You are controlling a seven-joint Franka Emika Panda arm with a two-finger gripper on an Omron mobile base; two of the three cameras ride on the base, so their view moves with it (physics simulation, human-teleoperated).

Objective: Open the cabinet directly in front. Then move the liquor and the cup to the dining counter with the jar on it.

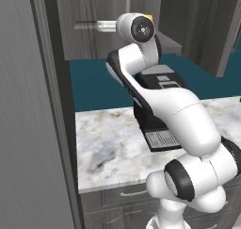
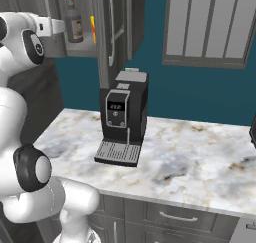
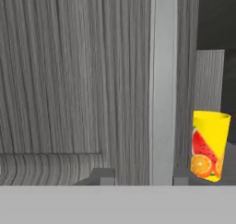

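**Grey cabinet half open, gripper at the left door's handle**

1. Tool position. The gripper is raised to the shelf of the wall cabinet, whose right door stands open and left door is shut. In the right base view the white hand points across the shelf, and its front end is at the left door's handle, clear of the liquor bottle.

2. Tool state. In the hand view the two fingertips stand partly apart at the lower edge, with a gap between them. A pale upright handle of the shut grey wood-grain cabinet door rises at that gap. The jaws are not on the bottle.

3. Task items. The bottle stands upright on the shelf, red cap at the top. The yellow cup stands upright on the same shelf, near the bottle, on the side away from the hand. In the hand view the cup lies to the right of the fingertips, apart from them.

4. Markings.
   - Cup: printed with a watermelon slice and an orange slice.
   - Bottle: a pale band runs round the body; any text is too small to read.
   - Coffee machine: stands on the marble worktop below the cabinet; its small front display shows characters too small to read.
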